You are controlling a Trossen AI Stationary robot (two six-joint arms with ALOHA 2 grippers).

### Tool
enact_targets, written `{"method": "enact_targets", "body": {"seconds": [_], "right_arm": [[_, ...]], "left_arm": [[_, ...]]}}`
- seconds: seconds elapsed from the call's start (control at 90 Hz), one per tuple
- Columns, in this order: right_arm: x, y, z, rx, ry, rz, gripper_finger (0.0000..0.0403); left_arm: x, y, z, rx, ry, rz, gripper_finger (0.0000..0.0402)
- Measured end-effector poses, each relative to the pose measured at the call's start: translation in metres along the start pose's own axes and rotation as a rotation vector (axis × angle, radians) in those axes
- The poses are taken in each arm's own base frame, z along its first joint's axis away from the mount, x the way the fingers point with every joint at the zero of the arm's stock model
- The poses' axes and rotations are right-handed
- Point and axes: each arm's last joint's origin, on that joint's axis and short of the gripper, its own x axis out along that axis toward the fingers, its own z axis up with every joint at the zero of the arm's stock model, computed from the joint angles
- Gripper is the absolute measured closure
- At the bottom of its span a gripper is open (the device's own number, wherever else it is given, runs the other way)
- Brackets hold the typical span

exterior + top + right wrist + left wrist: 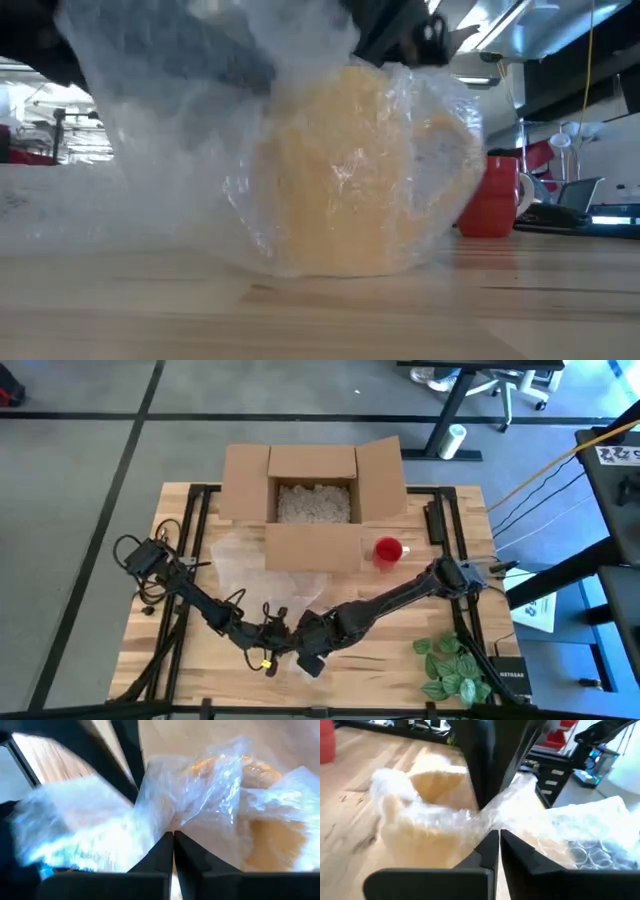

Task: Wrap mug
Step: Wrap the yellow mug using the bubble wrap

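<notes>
Near table front | both claws, left claw (497, 837) and right claw (173, 837), clenched on bubble wrap (200, 795) | low view and both wrist views show yellow mug (345, 170)

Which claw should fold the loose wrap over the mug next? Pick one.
Left, probably. Both claws, left claw and right claw, pinch the bubble wrap over the yellow mug; the loose sheet lies on the left arm's side.

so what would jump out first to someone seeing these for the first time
First the yellow mug half swaddled in clear bubble wrap, standing at the table's near edge where both arms meet. The left hand and right hand are each pinched shut on the wrap beside the mug. Behind them an open cardboard box of packing fill sits at the far side, with a red cup just to its right.
</notes>
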Motion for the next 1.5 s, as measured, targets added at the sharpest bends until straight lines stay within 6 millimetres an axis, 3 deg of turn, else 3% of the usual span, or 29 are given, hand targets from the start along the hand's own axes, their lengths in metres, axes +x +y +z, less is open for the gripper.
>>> {"method": "enact_targets", "body": {"seconds": [0.178,0.333,0.467,0.689,1.5], "right_arm": [[-0.019,0.009,0.003,-0.042,-0.153,-0.029,0.0403],[-0.021,0.016,0.001,-0.083,-0.197,0.002,0.0403],[-0.011,0.017,-0.001,-0.1,-0.143,0.07,0.0403],[0.012,0.003,-0.011,-0.041,-0.063,0.005,0.0403],[0.009,0.0,-0.008,-0.053,-0.177,-0.109,0.0403]], "left_arm": [[0.002,0.003,0.001,-0.017,0.0,0.003,0.0402],[0.003,0.005,0.002,-0.022,-0.004,0.006,0.0402],[0.003,0.005,0.003,-0.022,-0.008,0.003,0.0402],[0.003,0.005,0.003,-0.025,-0.01,0.002,0.0402],[0.003,0.005,0.002,-0.027,-0.005,0.003,0.0402]]}}
